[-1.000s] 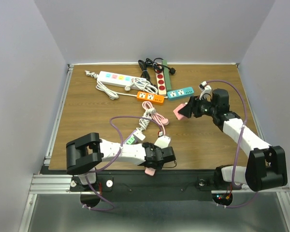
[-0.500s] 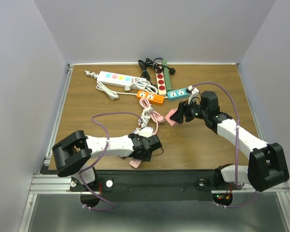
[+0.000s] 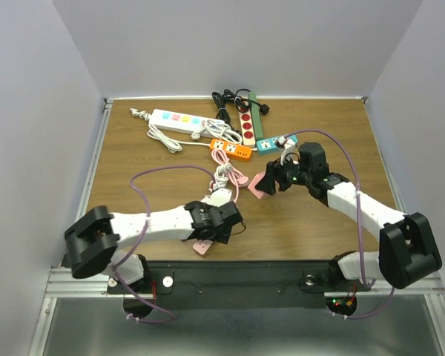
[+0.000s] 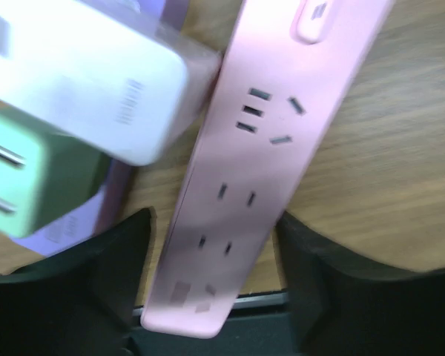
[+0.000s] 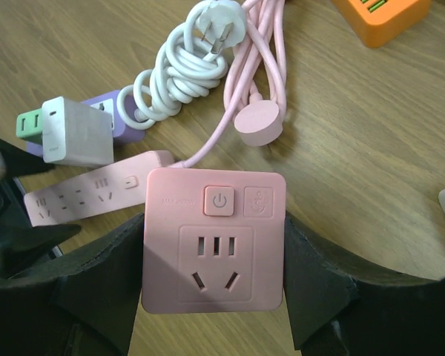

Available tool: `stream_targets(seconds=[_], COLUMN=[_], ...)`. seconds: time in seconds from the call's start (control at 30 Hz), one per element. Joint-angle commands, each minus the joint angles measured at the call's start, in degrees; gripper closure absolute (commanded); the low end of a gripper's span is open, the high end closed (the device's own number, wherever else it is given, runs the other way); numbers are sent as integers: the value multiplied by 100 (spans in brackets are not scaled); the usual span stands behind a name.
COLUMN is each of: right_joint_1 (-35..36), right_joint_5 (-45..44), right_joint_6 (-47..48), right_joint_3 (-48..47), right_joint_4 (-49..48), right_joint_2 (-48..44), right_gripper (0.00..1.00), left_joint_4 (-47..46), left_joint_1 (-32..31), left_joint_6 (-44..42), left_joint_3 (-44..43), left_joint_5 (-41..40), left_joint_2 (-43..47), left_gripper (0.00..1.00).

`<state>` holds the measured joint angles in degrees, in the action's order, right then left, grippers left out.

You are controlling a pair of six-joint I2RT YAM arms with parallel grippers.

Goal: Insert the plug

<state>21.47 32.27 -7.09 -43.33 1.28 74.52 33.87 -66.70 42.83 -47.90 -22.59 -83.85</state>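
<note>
Between the fingers of the right claw (image 5: 213, 222) sits the task's piece, a pink square plastic socket block (image 5: 215, 245). Its face with the power button and three-pin outlet is turned toward the wrist camera. Both dark fingers (image 5: 96, 282) press against its sides, so this claw is closed on the block and holds it above the wooden table (image 5: 356, 156).

Just ahead of that claw, a round pink plug (image 5: 257, 124) lies on its pink cable. Farther ahead is a coiled white cable (image 5: 182, 74) with a three-pin plug. Ahead and to the claw's left is a white adapter block (image 5: 74, 132) with a pale green plug (image 5: 28, 124) stuck in its end (the purple piece behind it is a power strip). An orange power strip (image 5: 382, 18) is ahead to the right.

Under the left claw (image 4: 213, 219) runs a long pink plastic power strip (image 4: 245, 148), sockets up. It lies flat on the table between the two fingers, which are open and clear of its long edges. This claw is well apart from the right claw, at the table's near edge.
</note>
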Motion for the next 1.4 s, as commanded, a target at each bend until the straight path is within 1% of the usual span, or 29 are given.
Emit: stream_targets(seconds=[0.0, 0.03, 0.07, 0.23, 0.33, 0.37, 0.43, 0.47, 0.5, 0.6, 0.73, 0.83, 0.9, 1.03, 1.13, 1.37], right_joint_1=[76, 76, 67, 67, 172, 251, 558, 699, 970, 1410, 1851, 2106, 2194, 2466, 2598, 2739], right_joint_5=[-168, -169, -169, -134, -72, -142, -186, -282, -352, -555, -809, -898, -994, -1048, -1056, -986], right_joint_6=[120, 120, 112, 129, 252, 383, 541, 586, 638, 850, 1034, 1035, 1026, 938, 868, 841], right_joint_3=[-219, -246, -289, -395, -352, -325, -316, -342, -360, -457, -448, -387, -352, -80, 18, 9], right_joint_4=[-242, -242, -242, -233, -233, -233, -251, -260, -268, -312, -610, -866, -962, -1567, -1788, -1807], right_joint_2=[71, 71, 80, 80, -43, -60, -43, 44, 97, 325, 475, 598, 634, 590, 642, 836], right_gripper=[99, 100, 100, 100, 100, 99, 100, 100, 100, 100, 100, 100, 100, 100, 100, 99], left_joint_4=[-301, -432, -468, -267, -179, -170, -196, -275, -502, -959, -1329, -1541, -1585, -1673, -1734, -1813], left_joint_1=[16, 25, 25, 16, 16, 95, 349, 559, 901, 1360, 2167, 2590, 2731, 3066, 3250, 3549], left_joint_6=[-503, -547, -539, -398, -319, -223, -117, -108, -117, -169, -301, -433, -503, -688, -767, -820], left_joint_3=[-132, -80, -62, -88, -290, -395, -501, -492, -466, -378, -185, -45, 0, 140, 272, 299], left_joint_5=[-185, -106, -1, -9, -122, -280, -334, -221, -159, -61, 87, 290, 386, 650, 852, 1072], left_joint_2=[993, 1081, 1195, 1354, 1696, 1888, 2065, 2223, 2294, 2575, 2734, 2778, 2839, 2910, 2936, 2963], left_gripper=[7, 3, 2, 1, 1, 1, 1, 1, 1, 1, 1, 1, 1, 1, 1, 1])
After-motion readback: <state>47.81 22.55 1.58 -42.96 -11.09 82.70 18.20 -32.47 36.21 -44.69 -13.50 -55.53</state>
